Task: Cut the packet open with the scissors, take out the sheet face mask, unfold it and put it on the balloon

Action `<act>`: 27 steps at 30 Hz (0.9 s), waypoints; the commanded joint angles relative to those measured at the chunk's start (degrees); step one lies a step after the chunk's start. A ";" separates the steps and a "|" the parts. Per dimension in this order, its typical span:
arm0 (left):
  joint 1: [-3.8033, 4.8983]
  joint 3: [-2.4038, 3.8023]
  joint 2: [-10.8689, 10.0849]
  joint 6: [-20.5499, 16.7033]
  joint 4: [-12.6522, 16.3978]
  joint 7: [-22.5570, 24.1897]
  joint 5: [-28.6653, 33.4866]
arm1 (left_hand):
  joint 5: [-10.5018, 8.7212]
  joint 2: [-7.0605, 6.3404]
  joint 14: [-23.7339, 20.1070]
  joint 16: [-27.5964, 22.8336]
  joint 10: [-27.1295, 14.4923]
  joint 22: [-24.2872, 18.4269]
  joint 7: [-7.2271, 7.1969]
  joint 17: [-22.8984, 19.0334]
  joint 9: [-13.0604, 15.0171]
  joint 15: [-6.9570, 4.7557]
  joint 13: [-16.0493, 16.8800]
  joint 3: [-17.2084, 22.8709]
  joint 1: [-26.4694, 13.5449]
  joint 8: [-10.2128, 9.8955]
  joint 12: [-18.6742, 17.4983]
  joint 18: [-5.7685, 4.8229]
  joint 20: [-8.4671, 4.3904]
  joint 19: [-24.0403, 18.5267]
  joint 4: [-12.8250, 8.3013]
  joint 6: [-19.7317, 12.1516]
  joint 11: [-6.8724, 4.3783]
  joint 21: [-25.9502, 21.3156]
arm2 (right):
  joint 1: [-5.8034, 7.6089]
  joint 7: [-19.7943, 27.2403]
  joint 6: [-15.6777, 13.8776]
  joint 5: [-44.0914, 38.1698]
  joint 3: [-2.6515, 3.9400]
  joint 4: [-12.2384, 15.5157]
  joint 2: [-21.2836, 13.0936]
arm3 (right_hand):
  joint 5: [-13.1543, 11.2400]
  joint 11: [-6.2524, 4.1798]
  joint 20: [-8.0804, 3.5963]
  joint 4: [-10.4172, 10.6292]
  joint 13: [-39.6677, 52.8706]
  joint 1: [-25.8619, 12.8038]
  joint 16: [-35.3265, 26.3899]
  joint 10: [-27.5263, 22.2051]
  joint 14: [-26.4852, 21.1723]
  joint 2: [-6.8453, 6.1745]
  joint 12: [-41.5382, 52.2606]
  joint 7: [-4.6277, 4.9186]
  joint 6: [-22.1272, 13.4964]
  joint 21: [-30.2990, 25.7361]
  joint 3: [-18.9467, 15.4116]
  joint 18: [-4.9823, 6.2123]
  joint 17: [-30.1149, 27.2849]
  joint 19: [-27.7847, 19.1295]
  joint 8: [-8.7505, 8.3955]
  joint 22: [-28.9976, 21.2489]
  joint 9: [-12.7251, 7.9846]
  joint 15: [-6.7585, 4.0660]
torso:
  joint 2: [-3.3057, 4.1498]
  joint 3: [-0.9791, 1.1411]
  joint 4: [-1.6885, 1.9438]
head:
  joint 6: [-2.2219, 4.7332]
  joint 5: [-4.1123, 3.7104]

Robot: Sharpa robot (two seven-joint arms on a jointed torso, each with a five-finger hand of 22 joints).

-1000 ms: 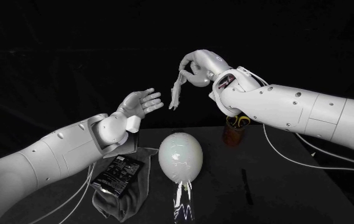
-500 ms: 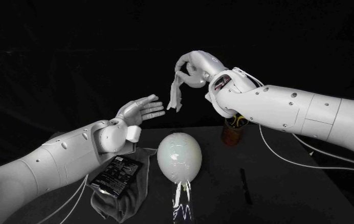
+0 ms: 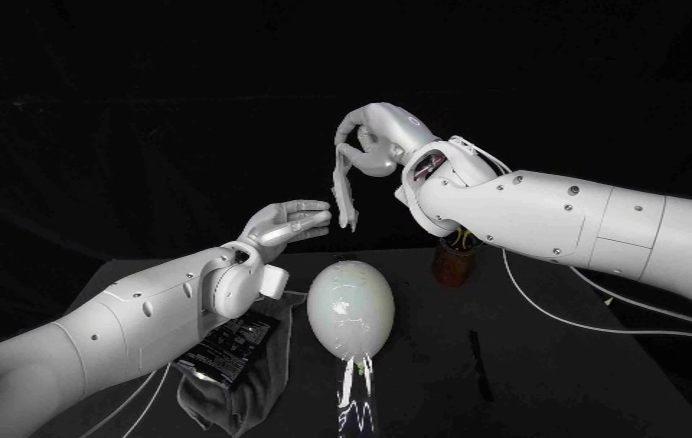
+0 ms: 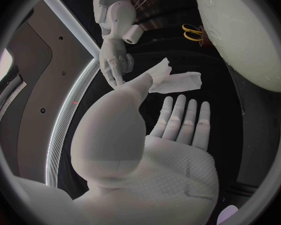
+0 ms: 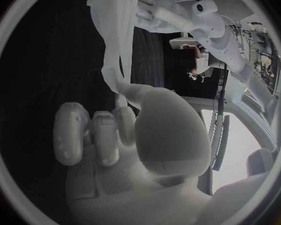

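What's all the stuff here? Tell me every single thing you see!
sheet face mask: one, white, folded, hanging in the air from the right hand
balloon: one, white, lying mid-table
packet: one, black, on the cloth, left of the balloon
cloth: one, grey, near left of the table
scissors: one pair, yellow handles, standing in the holder
holder: one, brown, behind the balloon to its right
table: one, black
left hand: silver, fingers apart, by the mask's lower end
right hand: silver, raised, holds the mask's top

Holds right hand [image 3: 372,140] raised, fingers curled on the mask [image 3: 343,193], and reaches left hand [image 3: 289,223] palm sideways lower down, fingers apart.
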 commanded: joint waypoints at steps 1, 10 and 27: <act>-0.01 0.07 0.28 -4.04 0.23 2.85 -3.64 | -0.17 1.00 -0.69 -0.70 -0.87 -0.05 0.67 -0.36 -0.54 0.03 0.11 -3.13 1.59 -0.64 -0.44 0.47 -0.04 -0.60 -0.01 -0.48 0.03 -0.11 | 0.00 -0.64 -0.30 -0.20 0.05 0.38 0.10 | 0.13 -0.06 -0.06 0.05 5.96 0.24 0.24 1.08 6.03 0.17 0.32 -0.02 0.26 0.00 0.30 -0.86 15.06 0.74 2.26 11.66 0.06 -0.26 | 0.08 0.02 0.01 | -0.05 -0.07; -0.05 0.07 0.59 -5.52 1.10 1.98 -6.65 | -0.11 3.48 3.90 0.93 1.57 0.07 4.19 0.29 -0.97 -0.80 0.45 -9.80 4.80 0.50 1.82 1.80 0.15 -0.43 0.65 3.48 1.37 0.08 | -0.02 -0.96 -0.14 -0.18 0.05 1.00 -0.01 | 0.13 -0.06 -0.07 0.03 5.99 0.26 0.24 1.10 6.03 0.17 0.35 -0.02 0.26 -0.06 0.32 -0.85 15.06 0.71 2.26 11.64 0.05 -0.27 | 0.05 0.00 0.01 | -0.25 -0.07; -0.06 0.08 0.76 -7.98 1.77 1.73 -6.46 | -0.09 10.78 11.34 5.07 10.62 1.48 1.45 1.88 -2.52 -3.75 0.95 -6.75 9.74 1.89 6.58 2.46 0.11 10.46 2.46 14.75 -1.08 3.08 | -0.17 -1.27 0.17 -0.06 0.02 1.48 0.32 | 0.13 -0.07 -0.07 -0.01 5.99 0.30 0.24 1.10 6.03 0.18 0.34 -0.02 0.29 -0.04 0.35 -0.85 15.06 0.72 2.26 11.64 0.02 -0.28 | 0.01 0.00 0.03 | -0.33 -0.11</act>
